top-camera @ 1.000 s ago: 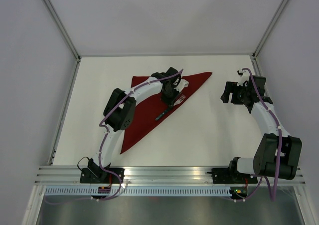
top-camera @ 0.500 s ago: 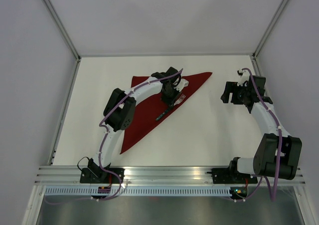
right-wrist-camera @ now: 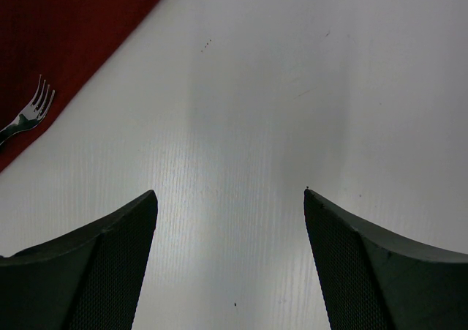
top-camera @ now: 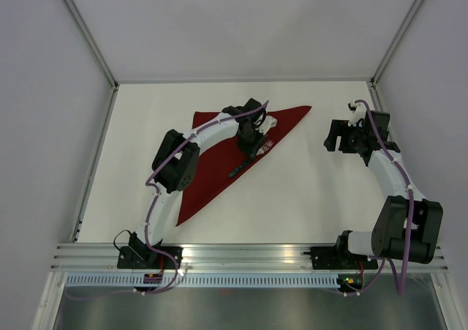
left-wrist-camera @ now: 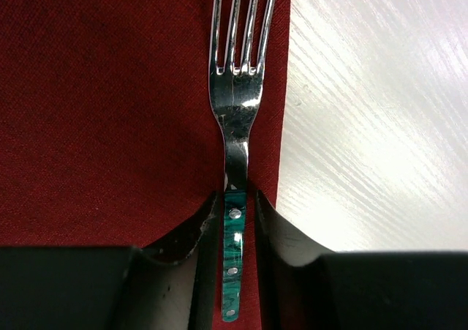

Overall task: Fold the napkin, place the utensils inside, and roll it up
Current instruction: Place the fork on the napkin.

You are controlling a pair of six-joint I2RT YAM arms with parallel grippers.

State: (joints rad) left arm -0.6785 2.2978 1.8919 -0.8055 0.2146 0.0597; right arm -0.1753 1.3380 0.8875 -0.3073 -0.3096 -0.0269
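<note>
**Left arm** [top-camera: 210, 129]: glossy white tubular links; bulky black joint housings at elbow and wrist.
**Right arm** [top-camera: 391, 173]: same build and colours.
**Cabling:** one purple lead [top-camera: 151, 180] per arm, run along the outside in loose loops.
**Mounts:** left base [top-camera: 146, 258] and right base [top-camera: 340, 258], black blocks at the near edge of the bench. Thin red and black wires at the left one, a small green light [top-camera: 344, 279] at the right one.
**Left gripper** [left-wrist-camera: 235, 205]: black; fingers [left-wrist-camera: 183, 260] matt and smooth, inner edges curving to thin tips.
**Right gripper** [right-wrist-camera: 229, 192]: black; fingers [right-wrist-camera: 95, 271] dark and broad, tapering to points, faces covered in a fine dotted grid.
</note>
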